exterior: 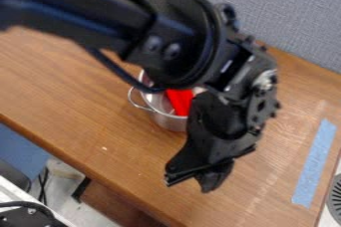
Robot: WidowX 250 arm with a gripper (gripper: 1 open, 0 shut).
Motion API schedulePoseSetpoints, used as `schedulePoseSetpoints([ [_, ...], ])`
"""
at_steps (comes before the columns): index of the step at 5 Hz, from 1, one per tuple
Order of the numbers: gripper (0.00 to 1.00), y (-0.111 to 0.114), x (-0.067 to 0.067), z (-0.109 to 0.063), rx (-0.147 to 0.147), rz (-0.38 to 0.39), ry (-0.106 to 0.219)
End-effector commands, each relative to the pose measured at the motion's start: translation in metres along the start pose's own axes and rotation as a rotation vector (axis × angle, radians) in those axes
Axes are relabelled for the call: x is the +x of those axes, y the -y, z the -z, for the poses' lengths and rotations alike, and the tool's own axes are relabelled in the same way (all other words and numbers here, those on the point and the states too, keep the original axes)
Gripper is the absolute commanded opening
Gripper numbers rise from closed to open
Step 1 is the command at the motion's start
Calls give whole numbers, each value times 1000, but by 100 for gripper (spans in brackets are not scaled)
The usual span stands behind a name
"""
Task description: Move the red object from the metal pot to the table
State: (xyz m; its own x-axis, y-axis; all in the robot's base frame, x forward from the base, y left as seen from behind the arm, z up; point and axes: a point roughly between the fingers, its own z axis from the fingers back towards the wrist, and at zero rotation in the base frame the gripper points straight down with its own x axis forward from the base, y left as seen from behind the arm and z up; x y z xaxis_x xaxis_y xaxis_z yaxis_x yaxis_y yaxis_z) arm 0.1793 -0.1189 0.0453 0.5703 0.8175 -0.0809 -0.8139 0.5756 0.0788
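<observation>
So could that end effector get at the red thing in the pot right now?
Probably not as it stands. The end effector is shut and sits near the table's front edge, beside the metal pot. It would need to open and come over the red object.

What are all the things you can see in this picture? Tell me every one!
Bright red block: one, red, inside the pot, mostly hidden behind the arm.
Small shiny steel pot: one, silver, near the middle of the table, largely covered by the arm.
Brown wood-grain table: one, brown, fills most of the view.
Light blue tape strip: one, light blue, stuck on the table near its right edge.
Grey-blue wall: one, behind the table.
Black robot arm: one, black, reaches in from the top left over the pot.
Gripper: one, black, jaws shut, pointing down at the table's front edge, holding nothing.
</observation>
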Motion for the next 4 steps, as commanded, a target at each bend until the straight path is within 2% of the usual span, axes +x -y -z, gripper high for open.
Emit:
schedulePoseSetpoints([
  [1,0,5,-8,2,-27,13,11],
  [2,0,12,-6,17,-16,49,38],
  [3,0,16,13,3,19,21,32],
  [4,0,23,40,-21,10,16,54],
])
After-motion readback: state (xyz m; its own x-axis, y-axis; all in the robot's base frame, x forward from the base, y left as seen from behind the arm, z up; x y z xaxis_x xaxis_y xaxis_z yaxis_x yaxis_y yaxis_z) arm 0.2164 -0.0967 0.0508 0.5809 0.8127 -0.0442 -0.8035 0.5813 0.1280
